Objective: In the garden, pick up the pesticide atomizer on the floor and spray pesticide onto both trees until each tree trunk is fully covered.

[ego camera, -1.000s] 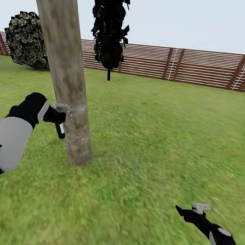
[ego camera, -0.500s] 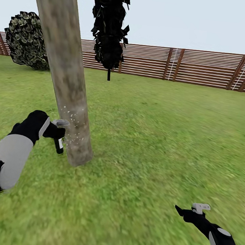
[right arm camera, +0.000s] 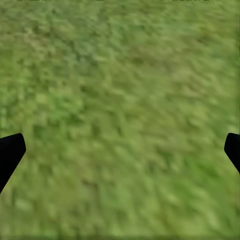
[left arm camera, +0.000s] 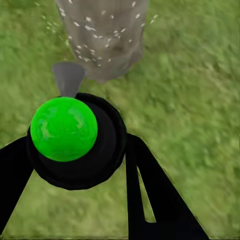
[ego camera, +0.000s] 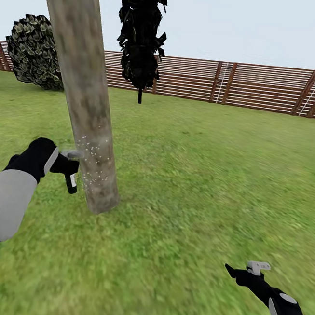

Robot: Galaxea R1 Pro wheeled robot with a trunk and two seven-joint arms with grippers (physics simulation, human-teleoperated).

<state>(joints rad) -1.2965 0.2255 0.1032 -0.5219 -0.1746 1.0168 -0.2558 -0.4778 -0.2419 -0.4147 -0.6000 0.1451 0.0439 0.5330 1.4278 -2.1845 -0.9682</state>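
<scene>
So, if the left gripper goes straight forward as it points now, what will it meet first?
Probably the tree trunk: the left gripper holds the pesticide atomizer, nozzle toward the white-speckled bark, so the nozzle would touch first. The gap is unclear.

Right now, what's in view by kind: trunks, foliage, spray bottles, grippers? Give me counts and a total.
Tree trunk, speckled white near its base: 1
Dark hanging foliage mass: 1
Broad-leaved bush by the fence: 1
Pesticide atomizer, held beside the trunk: 1
Grippers: 2, left gripper and right gripper
Total: 6
</scene>
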